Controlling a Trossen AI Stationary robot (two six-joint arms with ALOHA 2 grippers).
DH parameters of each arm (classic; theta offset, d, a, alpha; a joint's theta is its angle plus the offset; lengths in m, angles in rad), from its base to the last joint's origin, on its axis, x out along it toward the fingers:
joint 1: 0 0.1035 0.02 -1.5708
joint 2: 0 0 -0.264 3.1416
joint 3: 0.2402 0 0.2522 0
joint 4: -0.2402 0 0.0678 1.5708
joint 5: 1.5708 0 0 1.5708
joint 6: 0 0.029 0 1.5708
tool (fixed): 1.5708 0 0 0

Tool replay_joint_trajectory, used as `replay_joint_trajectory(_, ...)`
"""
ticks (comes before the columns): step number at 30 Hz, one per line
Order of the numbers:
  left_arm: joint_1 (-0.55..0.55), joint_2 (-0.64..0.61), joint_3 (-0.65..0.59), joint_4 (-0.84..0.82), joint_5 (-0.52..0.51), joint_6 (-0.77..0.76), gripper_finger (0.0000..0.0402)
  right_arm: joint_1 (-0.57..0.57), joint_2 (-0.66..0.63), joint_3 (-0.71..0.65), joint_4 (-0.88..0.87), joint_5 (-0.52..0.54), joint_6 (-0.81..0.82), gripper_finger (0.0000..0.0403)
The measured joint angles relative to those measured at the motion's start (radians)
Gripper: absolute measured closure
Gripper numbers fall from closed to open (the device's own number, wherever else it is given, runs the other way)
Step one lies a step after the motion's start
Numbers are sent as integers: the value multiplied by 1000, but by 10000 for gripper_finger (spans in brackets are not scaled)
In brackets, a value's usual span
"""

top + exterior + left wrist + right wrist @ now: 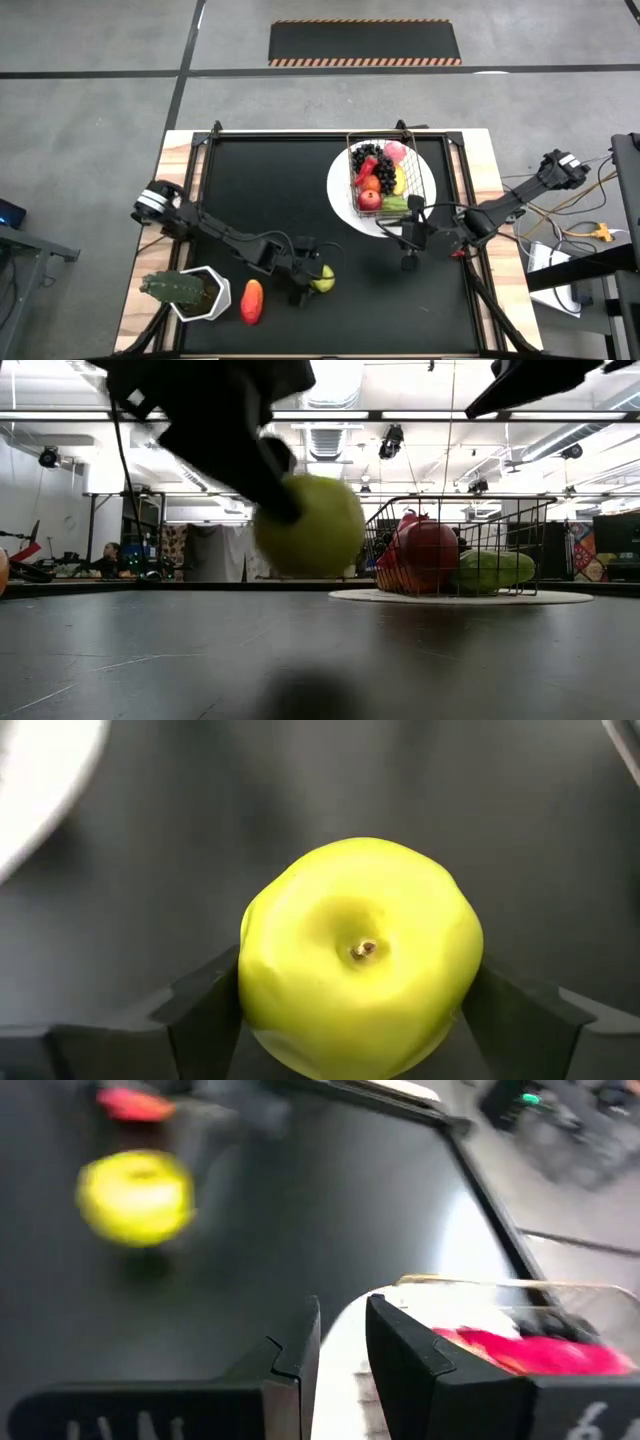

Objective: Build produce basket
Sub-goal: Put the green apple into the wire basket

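Observation:
My left gripper [312,279] sits near the table's near edge, shut on a green apple [323,279]. In the low view the green apple [308,525] hangs clear above the table. The wire basket [430,190] stands on a white plate [345,200] toward the far right. It holds dark grapes [368,160], a pink peach [396,152], a red apple [369,199] and a green vegetable [395,204]. A red-orange fruit [252,300] lies on the table beside the plant pot. My right gripper [409,262] hovers just near of the plate, its fingers [300,1345] close together and holding nothing. My left gripper pinches the green apple [360,950] between its two fingers [205,1005], one on each side of its widest part [255,990]. The stem end [363,949] faces the wrist camera. The fingers slant down from the table's left, and the apple is lifted clear of the table.
A green cactus-like plant in a white hexagonal pot [190,292] stands at the near left corner, close to my left arm. Bare black mat lies between the apple and the plate. A raised frame edges the table [470,200].

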State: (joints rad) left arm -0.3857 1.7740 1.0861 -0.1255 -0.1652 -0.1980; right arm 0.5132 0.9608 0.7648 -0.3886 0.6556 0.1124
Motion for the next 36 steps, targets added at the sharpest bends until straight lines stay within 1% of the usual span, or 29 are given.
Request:
replay_joint_trajectory(3,23,-30,43,-61,-29,18,101,2,-23,-48,98,-81,-72,332)
replay_joint_trajectory(7,70,-38,135,-173,-48,82,101,2,-94,-149,257,-184,-206,341)
replay_joint_trajectory(11,141,-39,258,-241,-51,155,102,1,-206,-219,318,-193,-276,354)
replay_joint_trajectory(18,270,-39,427,-259,-44,219,102,1,-412,-283,319,-194,-341,373)
replay_joint_trajectory(21,320,-27,482,-257,-43,239,103,1,-485,-302,302,-225,-349,376)
replay_joint_trajectory(23,352,-14,503,-226,-42,240,103,1,-526,-308,297,-267,-351,377)
replay_joint_trajectory(26,393,9,505,-103,-19,259,103,1,-576,-315,295,-325,-356,376)
replay_joint_trajectory(29,427,38,493,46,28,266,103,1,-613,-325,293,-363,-363,376)
replay_joint_trajectory(31,443,59,484,151,86,287,103,1,-636,-332,291,-391,-370,376)
replay_joint_trajectory(33,448,74,460,234,165,364,103,1,-652,-339,289,-427,-375,376)
replay_joint_trajectory(36,439,98,417,302,272,634,103,2,-683,-345,286,-448,-376,376)
